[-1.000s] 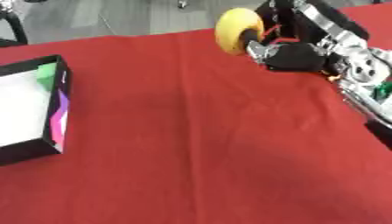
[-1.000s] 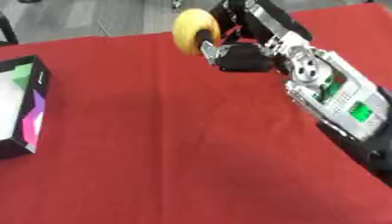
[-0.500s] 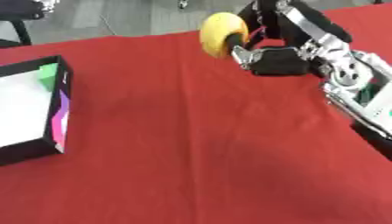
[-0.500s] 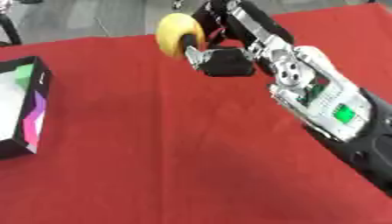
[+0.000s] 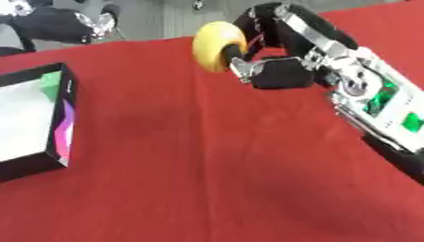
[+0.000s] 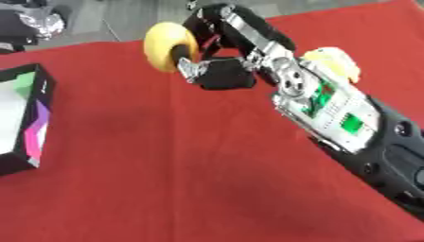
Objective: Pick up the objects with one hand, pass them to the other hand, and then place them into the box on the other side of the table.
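A round yellow object hangs above the red table, held at the upper middle of both views. My right hand has its fingers and thumb curled round it, the arm stretching in from the lower right. An open black box with a white floor, green inside one corner and pink on the outer side sits at the left edge. Behind my right forearm a pale yellow object lies on the cloth. My left hand shows at the upper left of both views.
The red cloth covers the table between the box and my arm. Beyond the far edge is grey floor with dark and silvery shapes at the upper left.
My right hand has carried the yellow object leftward across the table, toward the middle. The arm now reaches farther into the picture.
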Robot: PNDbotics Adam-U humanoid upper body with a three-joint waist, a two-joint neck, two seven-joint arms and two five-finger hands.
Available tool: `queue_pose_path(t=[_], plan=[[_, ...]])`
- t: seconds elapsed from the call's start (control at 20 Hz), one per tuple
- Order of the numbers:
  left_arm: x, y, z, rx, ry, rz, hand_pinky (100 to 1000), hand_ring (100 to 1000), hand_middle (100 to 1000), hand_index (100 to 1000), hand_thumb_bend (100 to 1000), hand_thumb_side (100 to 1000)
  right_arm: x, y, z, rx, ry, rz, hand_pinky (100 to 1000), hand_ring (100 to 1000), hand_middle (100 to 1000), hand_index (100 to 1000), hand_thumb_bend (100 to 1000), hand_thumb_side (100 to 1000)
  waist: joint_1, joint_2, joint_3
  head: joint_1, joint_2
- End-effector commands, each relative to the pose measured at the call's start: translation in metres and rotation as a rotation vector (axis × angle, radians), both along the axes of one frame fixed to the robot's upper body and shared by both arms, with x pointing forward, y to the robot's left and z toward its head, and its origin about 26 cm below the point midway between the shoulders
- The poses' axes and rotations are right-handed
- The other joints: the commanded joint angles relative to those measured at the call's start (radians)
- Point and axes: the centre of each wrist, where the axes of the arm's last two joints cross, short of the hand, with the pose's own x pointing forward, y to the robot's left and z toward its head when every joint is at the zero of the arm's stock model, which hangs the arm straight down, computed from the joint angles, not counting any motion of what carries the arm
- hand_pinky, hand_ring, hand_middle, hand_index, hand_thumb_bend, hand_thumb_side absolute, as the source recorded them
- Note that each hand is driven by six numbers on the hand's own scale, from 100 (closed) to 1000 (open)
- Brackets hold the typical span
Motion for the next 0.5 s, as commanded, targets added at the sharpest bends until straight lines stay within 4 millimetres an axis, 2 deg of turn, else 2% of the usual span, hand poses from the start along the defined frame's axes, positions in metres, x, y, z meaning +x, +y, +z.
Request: queue_pose_path(t=[0.05, 0.45, 0.5], plan=[[-0.007, -0.009, 0.011, 0.023, 0.001, -0.043, 822, 827, 740, 819, 100, 518, -0.004, 0.004, 0.008, -0.001, -0.032, 0.027, 576, 629, 503, 575, 100, 115, 0.009, -0.036, 0.004, 0.0, -0.008], [-0.013, -0.029, 0.01, 0.046, 0.049, -0.11, 821, 827, 739, 825, 100, 591, -0.005, 0.009, 0.008, -0.011, -0.037, 0.056, 576, 629, 503, 575, 100, 108, 0.01, -0.036, 0.007, -0.003, -0.007], [-0.014, -0.03, 0.01, 0.047, 0.058, -0.122, 824, 831, 742, 826, 100, 636, -0.005, 0.009, 0.008, -0.013, -0.037, 0.057, 576, 629, 503, 575, 100, 107, 0.01, -0.035, 0.008, -0.004, -0.008]])
